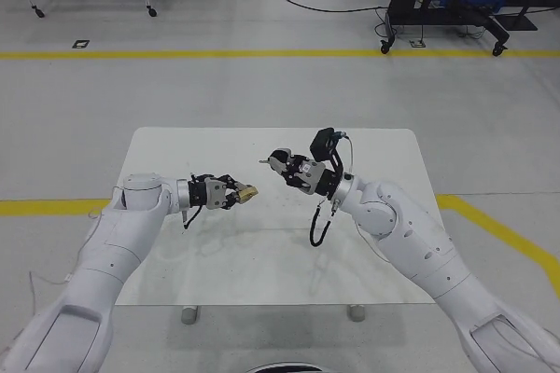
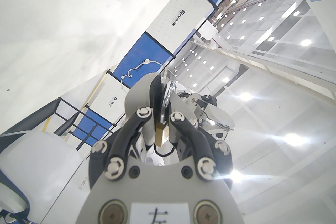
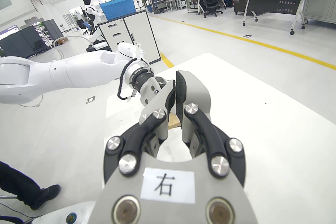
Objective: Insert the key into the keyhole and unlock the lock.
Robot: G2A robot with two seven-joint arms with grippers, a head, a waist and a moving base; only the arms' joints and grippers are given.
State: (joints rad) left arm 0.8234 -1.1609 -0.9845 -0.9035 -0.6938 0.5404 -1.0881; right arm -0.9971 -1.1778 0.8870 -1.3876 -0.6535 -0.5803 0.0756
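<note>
Fingers (image 2: 139, 96) of the left gripper (image 2: 162, 104) are clenched on the lock (image 2: 160, 133). Its silver shackle is pinched between them, and the brass body sticks out by the tips. In the top view I see this left gripper (image 1: 231, 193) at centre-left of the frame, held above the white tabletop (image 1: 261, 270). The lock (image 1: 248, 193) sits at its tip, pointing toward the right of the frame.

My right gripper (image 1: 278, 160) sits just up and to the right of the lock, near the middle of the frame, with a small gap between them. Its fingers (image 3: 195, 95) are pressed tight together in the right wrist view. In the top view a thin sliver that I take for the key (image 1: 265, 160) pokes out of their tips toward the left of the frame. It is too small for me to tell how it is turned. The key and the lock are near each other but apart. In the right wrist view I can make out a bit of the brass lock (image 3: 172, 123) past my own fingers, with the left arm (image 3: 78, 70) stretching in behind it.
</note>
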